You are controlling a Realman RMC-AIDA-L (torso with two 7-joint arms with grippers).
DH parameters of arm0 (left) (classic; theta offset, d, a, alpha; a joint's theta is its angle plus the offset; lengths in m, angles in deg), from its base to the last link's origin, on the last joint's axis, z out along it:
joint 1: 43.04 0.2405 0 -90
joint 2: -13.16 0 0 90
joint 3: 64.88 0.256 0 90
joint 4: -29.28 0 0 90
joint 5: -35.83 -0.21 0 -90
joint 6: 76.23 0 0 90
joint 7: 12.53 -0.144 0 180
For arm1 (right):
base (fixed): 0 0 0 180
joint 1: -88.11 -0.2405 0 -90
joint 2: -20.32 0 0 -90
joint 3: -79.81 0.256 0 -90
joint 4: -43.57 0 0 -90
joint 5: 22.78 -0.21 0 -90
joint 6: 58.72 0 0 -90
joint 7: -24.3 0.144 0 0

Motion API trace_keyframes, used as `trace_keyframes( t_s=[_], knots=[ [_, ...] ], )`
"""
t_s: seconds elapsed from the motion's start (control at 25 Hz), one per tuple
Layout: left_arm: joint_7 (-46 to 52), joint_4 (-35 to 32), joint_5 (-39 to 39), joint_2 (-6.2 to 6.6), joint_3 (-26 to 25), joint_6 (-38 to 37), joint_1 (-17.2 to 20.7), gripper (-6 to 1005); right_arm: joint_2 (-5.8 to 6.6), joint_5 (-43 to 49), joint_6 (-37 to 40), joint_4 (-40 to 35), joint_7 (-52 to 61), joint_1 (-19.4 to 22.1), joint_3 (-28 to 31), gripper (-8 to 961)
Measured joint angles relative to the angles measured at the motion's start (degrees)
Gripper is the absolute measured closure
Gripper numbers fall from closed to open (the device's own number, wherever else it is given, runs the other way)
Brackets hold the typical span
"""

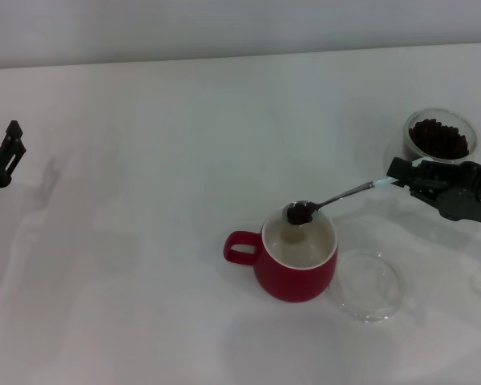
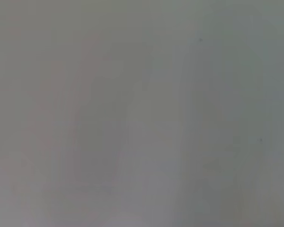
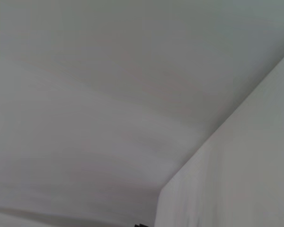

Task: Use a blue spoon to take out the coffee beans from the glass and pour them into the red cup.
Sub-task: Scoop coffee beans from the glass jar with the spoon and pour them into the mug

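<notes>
A bare test bench rather than a home: a plain white tabletop (image 1: 144, 241) meets a blank pale wall (image 1: 224, 24) at its far edge.

I see right gripper (image 1: 402, 175): black, angular, blocky links | left gripper (image 1: 6, 152): black, open-frame bracket shape | no markings I can read

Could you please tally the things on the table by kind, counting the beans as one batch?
Cups: 2, the red cup and the glass
Spoons: 1, the blue spoon, held by the right gripper over the red cup
Saucers: 1, the clear saucer
Bean batches: 1, the coffee beans
Total: 5
</notes>
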Motion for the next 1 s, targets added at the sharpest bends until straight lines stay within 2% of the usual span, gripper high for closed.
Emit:
trace_keyframes(
  t_s=[1.0],
  knots=[
    [0.00, 0.00, 0.12, 0.05, -0.19, 0.00, 0.55, 270, 0.23, -0.03, -1.58, -2.75, -12.43, -1.07, -0.41, 807]
  ],
)
